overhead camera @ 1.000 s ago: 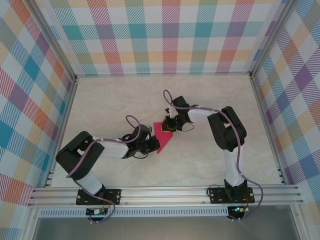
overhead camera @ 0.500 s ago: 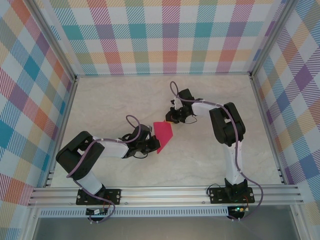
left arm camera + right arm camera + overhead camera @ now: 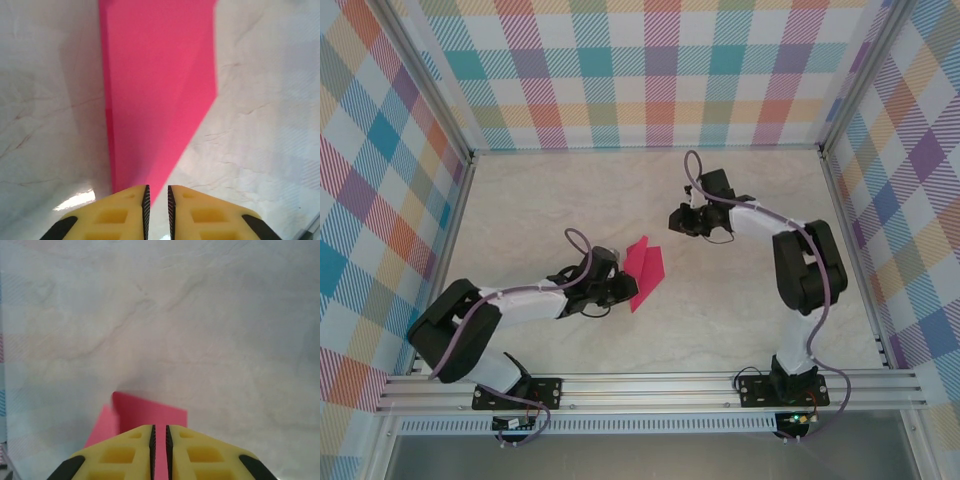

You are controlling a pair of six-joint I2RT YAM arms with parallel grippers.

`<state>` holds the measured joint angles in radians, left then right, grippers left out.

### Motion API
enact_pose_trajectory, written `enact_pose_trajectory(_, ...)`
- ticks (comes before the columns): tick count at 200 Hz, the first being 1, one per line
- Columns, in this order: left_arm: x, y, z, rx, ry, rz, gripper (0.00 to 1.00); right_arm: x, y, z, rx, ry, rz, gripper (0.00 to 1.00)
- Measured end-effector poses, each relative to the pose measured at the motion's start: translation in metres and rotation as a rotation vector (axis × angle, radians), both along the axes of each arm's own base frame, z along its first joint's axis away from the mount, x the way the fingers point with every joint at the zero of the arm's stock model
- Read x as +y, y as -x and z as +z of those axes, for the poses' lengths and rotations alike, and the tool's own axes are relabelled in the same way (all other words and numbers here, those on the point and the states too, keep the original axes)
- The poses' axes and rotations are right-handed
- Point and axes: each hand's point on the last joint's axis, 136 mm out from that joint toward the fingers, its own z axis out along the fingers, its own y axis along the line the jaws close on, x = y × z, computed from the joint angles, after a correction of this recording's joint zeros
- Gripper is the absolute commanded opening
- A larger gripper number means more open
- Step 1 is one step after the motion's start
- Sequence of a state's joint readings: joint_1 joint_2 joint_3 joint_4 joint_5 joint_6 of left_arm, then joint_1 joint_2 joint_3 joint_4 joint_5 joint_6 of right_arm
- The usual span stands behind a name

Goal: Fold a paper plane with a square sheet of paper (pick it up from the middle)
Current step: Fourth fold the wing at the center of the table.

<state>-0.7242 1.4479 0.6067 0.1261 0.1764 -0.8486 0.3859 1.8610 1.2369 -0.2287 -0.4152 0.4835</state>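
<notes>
**Nothing to read out here**

Scanning all three views now: no word, label, brand, number or sign can be read on anything.
</notes>
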Motion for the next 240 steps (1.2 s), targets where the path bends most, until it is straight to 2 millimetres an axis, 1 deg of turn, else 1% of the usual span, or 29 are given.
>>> enact_pose_trajectory(18,0.002,-0.006,0.019,-0.058,0.021,0.025,0.21,0.008,0.021,0.007,-0.006,-0.017,0.03,0.19)
enact_pose_trajectory(39,0.006,-0.012,0.031,-0.102,0.031,0.056,0.18,0.024,0.048,-0.001,0.018,-0.015,0.088,0.19)
enact_pose_trajectory(65,0.013,-0.011,0.028,-0.103,0.018,0.086,0.12,0.047,0.079,-0.011,0.048,-0.005,0.171,0.18)
enact_pose_trajectory(86,0.015,-0.01,0.023,-0.095,0.014,0.094,0.08,0.064,0.095,-0.013,0.055,-0.009,0.227,0.17)
enact_pose_trajectory(103,0.013,-0.012,0.021,-0.096,0.016,0.094,0.06,0.075,0.106,-0.022,0.081,-0.01,0.261,0.15)
enact_pose_trajectory(116,0.012,-0.013,0.019,-0.092,0.017,0.095,0.06,0.08,0.111,-0.033,0.109,-0.004,0.272,0.15)
enact_pose_trajectory(135,0.009,-0.012,0.014,-0.08,0.022,0.088,0.05,0.084,0.113,-0.05,0.148,0.006,0.279,0.14)
enact_pose_trajectory(157,0.006,-0.011,0.009,-0.063,0.035,0.079,0.04,0.085,0.113,-0.061,0.177,0.013,0.275,0.13)
enact_pose_trajectory(190,-0.001,-0.006,-0.005,-0.017,0.047,0.05,0.04,0.087,0.11,-0.067,0.193,0.015,0.264,0.13)
enact_pose_trajectory(240,-0.008,0.002,-0.025,0.045,0.048,0.007,0.06,0.088,0.107,-0.068,0.201,0.02,0.244,0.13)
